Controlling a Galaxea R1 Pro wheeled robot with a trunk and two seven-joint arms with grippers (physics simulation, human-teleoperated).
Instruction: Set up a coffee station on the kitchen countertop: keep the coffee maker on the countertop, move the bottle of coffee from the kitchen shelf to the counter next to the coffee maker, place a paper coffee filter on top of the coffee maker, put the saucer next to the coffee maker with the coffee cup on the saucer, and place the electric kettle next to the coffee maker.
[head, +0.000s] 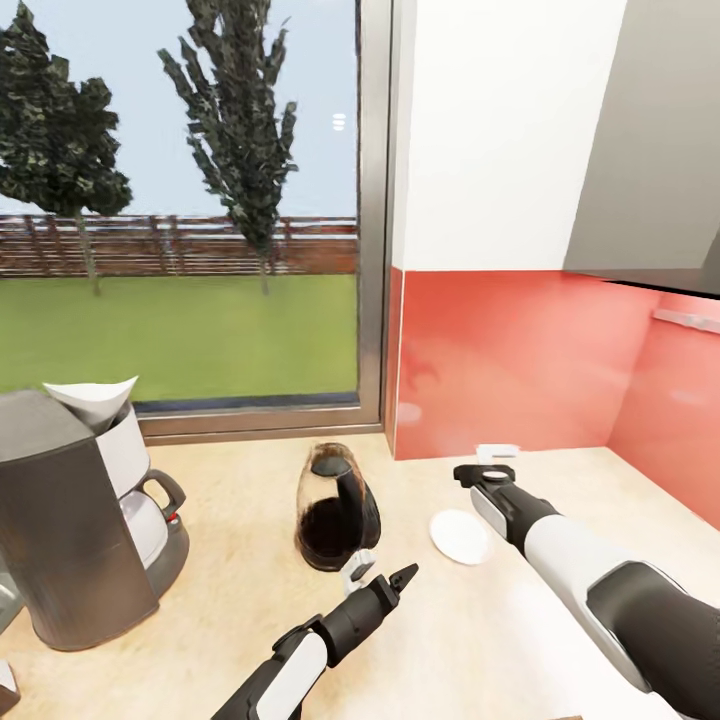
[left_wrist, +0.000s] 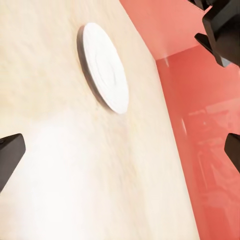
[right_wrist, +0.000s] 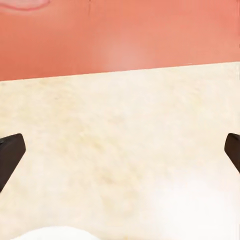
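The right gripper hangs over the kitchen countertop just beyond the saucer, near the red backsplash. In the right wrist view its two dark fingertips stand wide apart with bare worktop between them, so it is open and holds nothing. A small white piece sits right at its tip; it is part of the gripper itself. The left gripper is also spread and empty, just in front of the electric kettle.

Risks — judged from this layout:
- The left fingers sit close to the kettle; a careless sweep could tip this rounded glass jug, whose smooth wall offers little grip.
- The saucer is flat, thin and glossy white; a side contact from the right arm would likely slide it on the smooth light wood grain.

The coffee maker, matt dark grey, stands further left with a white paper filter at its top.
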